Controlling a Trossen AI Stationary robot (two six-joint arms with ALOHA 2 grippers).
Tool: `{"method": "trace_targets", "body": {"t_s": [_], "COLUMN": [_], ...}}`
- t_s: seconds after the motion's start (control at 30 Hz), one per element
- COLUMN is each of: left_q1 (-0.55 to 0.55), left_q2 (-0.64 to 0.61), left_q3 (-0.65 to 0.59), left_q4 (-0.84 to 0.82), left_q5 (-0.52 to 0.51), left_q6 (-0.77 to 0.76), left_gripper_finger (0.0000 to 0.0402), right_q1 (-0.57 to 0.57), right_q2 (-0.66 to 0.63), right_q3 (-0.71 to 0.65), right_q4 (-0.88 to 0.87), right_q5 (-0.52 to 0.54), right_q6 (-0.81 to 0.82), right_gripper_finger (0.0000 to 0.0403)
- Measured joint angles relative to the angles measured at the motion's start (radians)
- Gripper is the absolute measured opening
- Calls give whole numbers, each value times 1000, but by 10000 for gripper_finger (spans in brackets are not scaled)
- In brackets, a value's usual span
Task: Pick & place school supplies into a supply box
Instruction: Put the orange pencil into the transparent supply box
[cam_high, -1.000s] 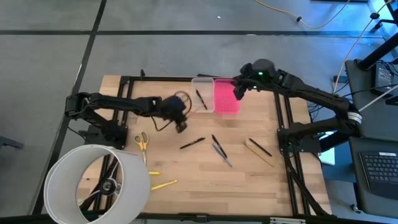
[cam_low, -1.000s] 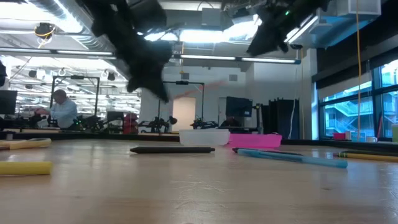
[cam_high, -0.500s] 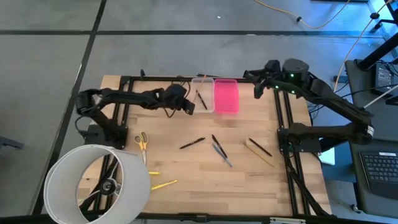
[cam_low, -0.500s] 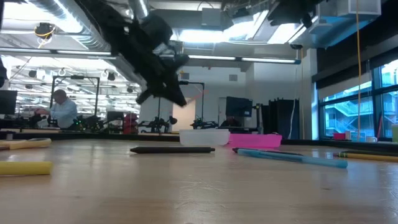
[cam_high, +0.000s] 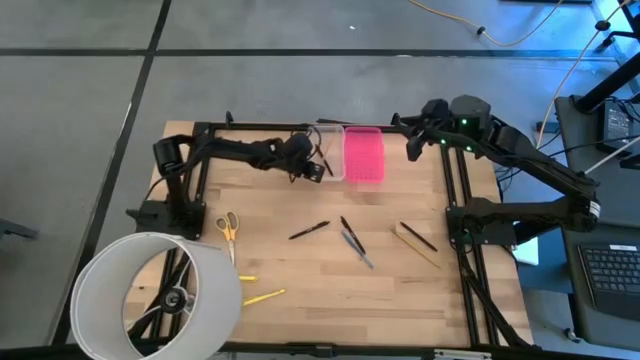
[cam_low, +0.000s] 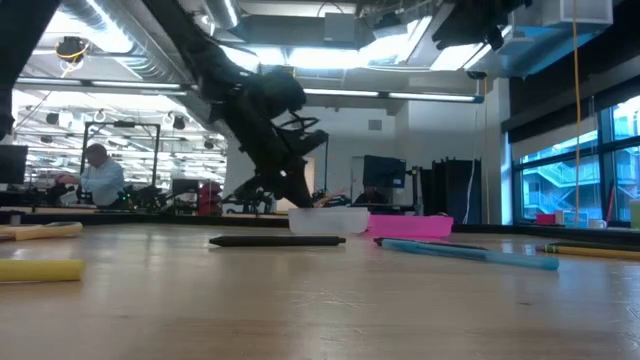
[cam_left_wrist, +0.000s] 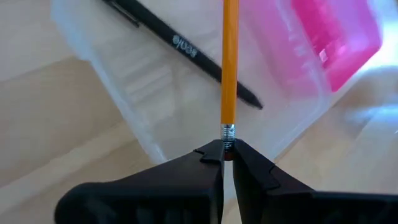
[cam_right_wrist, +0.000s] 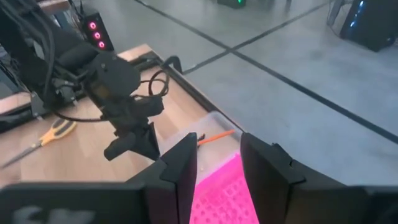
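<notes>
Pencil pinched at eraser end between left jaws — over supply box.

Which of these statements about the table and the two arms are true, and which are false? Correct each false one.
1. The left gripper is shut on the pencil. True.
2. The clear box is empty. False: a black pen lies in it.
3. The pink lid lies right beside the box. True.
4. The scissors are in the box. False: they lie on the table, near the white hoop.
5. The right gripper holds a marker. False: it is open with nothing between its fingers.
</notes>
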Motion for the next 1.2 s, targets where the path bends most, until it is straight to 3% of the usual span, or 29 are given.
{"method": "trace_targets", "body": {"t_s": [0.2,0.5,1.2], "left_q1": [1,15,19], "left_q2": [33,32,32], "left_q3": [113,138,138], "left_q4": [-177,-271,-254], "left_q5": [-36,-19,-56], "left_q6": [33,-16,36], "left_gripper_finger": [13,13,19], "right_q1": [0,0,0], "right_q2": [3,3,3], "right_q3": [0,0,0], "right_q4": [-28,-54,-55], "right_q5": [1,1,-2], "right_q6": [-2,-5,-24], "right_gripper_finger": [128,128,128]}}
